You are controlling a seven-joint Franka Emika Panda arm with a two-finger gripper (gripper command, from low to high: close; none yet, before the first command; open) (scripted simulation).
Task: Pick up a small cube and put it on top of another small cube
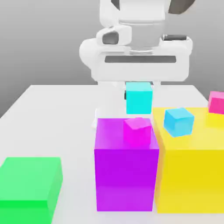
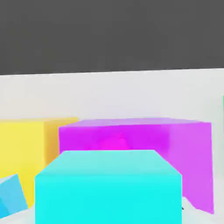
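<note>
Gripper (image 1: 139,89): fingers closed against the sides of the small cube (image 1: 139,97), held in the air under the hand, approx. 12 o'clock above another small cube (image 1: 137,130), not touching it. Magenta cube rests on top of the big purple block (image 1: 126,175). Sky-blue cube (image 1: 178,121) and hot-pink cube (image 1: 216,102) sit on the yellow block (image 1: 192,179), at 3 o'clock. Green block (image 1: 29,186) at 8 o'clock. No readable markings.

Small turquoise-cyan cube (image 1: 139,97) has its top edge in plain view in front of the white arm's hand, fingers out of sight; big green block (image 1: 29,188) and big yellow block (image 1: 192,168) run off the exterior view's edges
</note>
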